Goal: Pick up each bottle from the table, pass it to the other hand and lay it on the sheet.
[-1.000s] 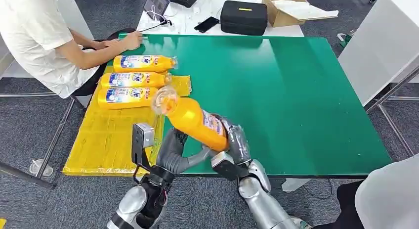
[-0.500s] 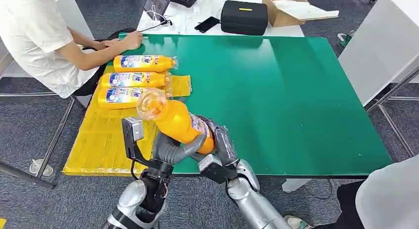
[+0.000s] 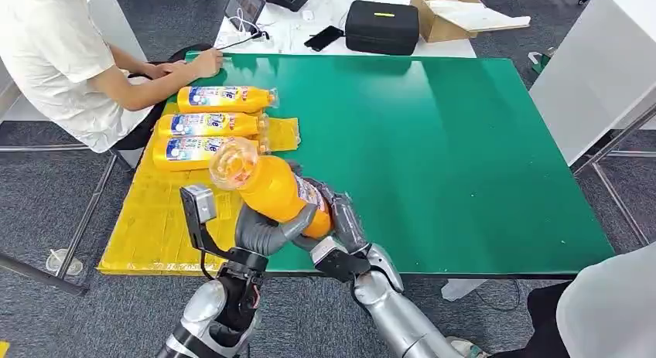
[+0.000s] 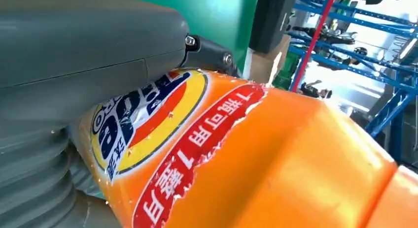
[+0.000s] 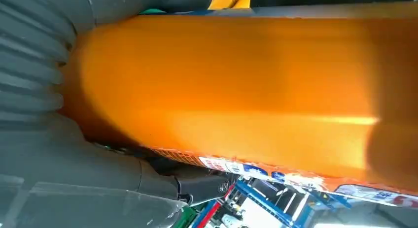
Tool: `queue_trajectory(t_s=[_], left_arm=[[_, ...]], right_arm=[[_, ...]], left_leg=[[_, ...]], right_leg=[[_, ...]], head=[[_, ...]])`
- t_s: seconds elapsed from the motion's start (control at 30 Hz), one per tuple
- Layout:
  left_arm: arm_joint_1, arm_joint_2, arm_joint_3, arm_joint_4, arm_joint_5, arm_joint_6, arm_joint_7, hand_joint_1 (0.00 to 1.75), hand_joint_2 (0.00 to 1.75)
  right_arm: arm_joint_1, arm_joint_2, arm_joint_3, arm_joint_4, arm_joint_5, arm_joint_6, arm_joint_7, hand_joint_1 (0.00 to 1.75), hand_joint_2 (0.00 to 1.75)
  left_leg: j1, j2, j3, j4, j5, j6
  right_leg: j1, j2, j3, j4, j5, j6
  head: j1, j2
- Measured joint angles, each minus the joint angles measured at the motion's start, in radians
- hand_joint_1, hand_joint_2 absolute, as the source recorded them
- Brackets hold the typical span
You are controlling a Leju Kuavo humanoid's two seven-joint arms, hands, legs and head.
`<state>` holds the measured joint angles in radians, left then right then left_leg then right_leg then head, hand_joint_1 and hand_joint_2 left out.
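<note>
Both hands (image 3: 271, 226) seemingly grip bottle (image 3: 275, 189); label (image 4: 148, 124) close-up.

A clear-capped orange plastic bottle (image 3: 275, 189) is held tilted above the table edge; three labelled orange bottles (image 3: 209, 124) are laid side by side on the yellow sheet (image 3: 158, 219).

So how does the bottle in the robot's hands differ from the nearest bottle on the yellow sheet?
The held bottle is up off the table, tilted, cap toward the camera, gripped by the left hand and the right hand. The nearest sheet bottle lies flat on the yellow sheet, untouched. Both are orange with the same kind of label.
</note>
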<state>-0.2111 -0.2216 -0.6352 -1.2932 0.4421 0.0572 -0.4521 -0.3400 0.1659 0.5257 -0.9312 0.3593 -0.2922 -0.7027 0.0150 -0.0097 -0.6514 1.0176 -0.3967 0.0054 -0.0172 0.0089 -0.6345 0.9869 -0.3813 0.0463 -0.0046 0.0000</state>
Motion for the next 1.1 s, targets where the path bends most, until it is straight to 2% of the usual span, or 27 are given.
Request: queue_trajectory(t_s=[0.1, 0.17, 0.2, 0.23, 0.27, 0.3, 0.47, 0.5, 0.63, 0.77, 0.9, 1.1], left_arm=[[0.000, 0.002, 0.001, 0.000, 0.000, 0.000, -0.002, 1.75, 1.75], [0.000, 0.003, 0.001, 0.000, 0.000, 0.000, -0.002, 1.75, 1.75], [0.000, 0.003, 0.001, 0.000, 0.001, -0.001, -0.003, 1.75, 1.75], [0.000, 0.003, 0.001, 0.000, 0.001, -0.001, -0.004, 1.75, 1.75], [0.000, 0.003, 0.001, 0.000, 0.001, -0.001, -0.006, 1.75, 1.75], [0.001, 0.003, 0.002, -0.001, 0.001, -0.001, -0.006, 1.75, 1.75], [0.002, 0.007, 0.002, -0.013, 0.000, -0.010, -0.011, 1.75, 1.75], [0.001, 0.008, 0.001, -0.016, 0.000, -0.013, -0.012, 1.75, 1.75], [0.002, 0.008, 0.010, -0.037, 0.031, 0.027, 0.005, 1.75, 1.75], [-0.009, 0.007, 0.012, -0.039, -0.060, 0.168, 0.037, 1.75, 1.75], [-0.020, 0.008, 0.011, 0.002, -0.126, 0.215, 0.040, 1.75, 1.75], [-0.059, 0.023, 0.021, 0.112, -0.373, 0.416, -0.019, 1.75, 1.75]], right_arm=[[-0.001, 0.002, 0.000, 0.005, -0.002, 0.000, -0.001, 1.75, 1.75], [-0.001, 0.003, 0.000, 0.007, -0.004, 0.000, -0.001, 1.48, 1.75], [-0.001, 0.003, 0.000, 0.007, -0.006, 0.002, -0.002, 1.48, 1.75], [-0.002, 0.004, 0.000, 0.007, -0.009, 0.005, -0.002, 1.38, 1.75], [-0.002, 0.005, 0.000, 0.008, -0.012, 0.010, -0.002, 0.80, 1.75], [-0.002, 0.005, 0.000, 0.008, -0.014, 0.014, -0.002, 0.03, 1.75], [-0.001, 0.013, 0.003, 0.016, -0.035, 0.056, 0.003, 0.00, 1.75], [-0.001, 0.014, 0.003, 0.019, -0.036, 0.058, 0.007, 0.00, 0.00], [0.009, 0.024, 0.004, 0.035, -0.025, -0.002, 0.007, 0.00, 0.00], [0.038, 0.031, 0.025, 0.047, 0.005, -0.104, 0.006, 0.00, 0.00], [0.056, 0.029, 0.037, 0.055, 0.005, -0.142, 0.006, 0.00, 0.00], [0.085, 0.019, 0.048, 0.058, -0.005, -0.167, 0.005, 0.00, 0.00]], left_leg=[[0.000, 0.000, 0.000, 0.000, 0.000, 0.000], [0.000, 0.000, 0.000, 0.000, 0.000, 0.000], [0.000, 0.000, 0.000, 0.000, 0.000, 0.000], [0.000, 0.000, 0.000, 0.000, 0.000, 0.000], [0.000, 0.000, 0.000, 0.000, 0.000, 0.000], [0.000, 0.000, 0.000, 0.000, 0.000, 0.000], [0.000, 0.000, 0.000, 0.000, 0.000, 0.000], [0.000, 0.000, 0.000, 0.000, 0.000, 0.000], [0.000, 0.000, 0.000, 0.000, 0.000, 0.000], [0.000, 0.000, -0.001, 0.000, 0.000, 0.000], [0.000, 0.000, -0.001, 0.000, 0.000, 0.000], [0.000, 0.000, -0.001, 0.000, 0.000, 0.000]], right_leg=[[0.000, 0.000, 0.000, 0.000, 0.000, 0.000], [0.000, 0.000, 0.000, 0.000, 0.000, 0.000], [0.000, 0.000, 0.000, 0.000, 0.000, 0.000], [0.000, 0.000, 0.000, 0.000, 0.000, 0.000], [0.000, 0.000, 0.000, 0.000, 0.000, 0.000], [0.000, 0.000, 0.000, 0.000, 0.000, 0.000], [0.000, 0.000, 0.000, 0.000, 0.000, 0.000], [0.000, 0.000, 0.000, 0.000, 0.000, 0.000], [0.000, 0.000, -0.001, 0.000, 0.000, 0.000], [0.000, 0.000, -0.001, 0.000, 0.000, 0.000], [0.000, 0.000, -0.002, 0.000, 0.000, 0.000], [0.000, 0.000, -0.002, 0.000, 0.000, 0.000]], head=[[0.000, 0.000], [0.000, 0.000], [0.000, 0.000], [0.000, 0.000], [0.000, 0.000], [0.000, 0.000], [0.000, 0.000], [0.000, 0.000], [0.000, 0.000], [0.001, 0.000], [0.001, 0.000], [0.000, 0.000]])
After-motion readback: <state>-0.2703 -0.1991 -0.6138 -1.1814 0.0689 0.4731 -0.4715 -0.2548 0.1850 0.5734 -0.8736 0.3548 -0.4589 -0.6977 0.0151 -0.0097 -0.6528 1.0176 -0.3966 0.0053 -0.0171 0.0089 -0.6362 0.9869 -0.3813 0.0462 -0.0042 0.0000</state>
